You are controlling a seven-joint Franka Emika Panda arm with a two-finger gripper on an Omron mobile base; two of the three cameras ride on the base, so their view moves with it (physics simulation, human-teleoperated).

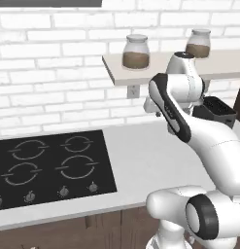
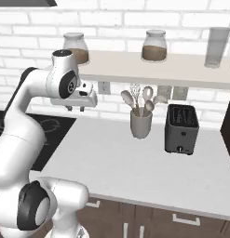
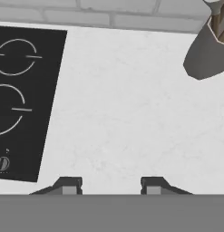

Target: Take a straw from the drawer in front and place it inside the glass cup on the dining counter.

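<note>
My gripper hangs open above the grey-white worktop, with nothing between its two dark fingertips. From the right base camera the gripper points down beside the hob, well above the surface. Below the worktop's front edge run dark-brown drawer fronts, shut, with slim silver bar handles. The straw, the glass cup and the dining counter are out of view.
The black hob lies to the left. A grey utensil holder with spoons and a whisk and a dark toaster stand by the brick wall. A shelf with jars hangs above.
</note>
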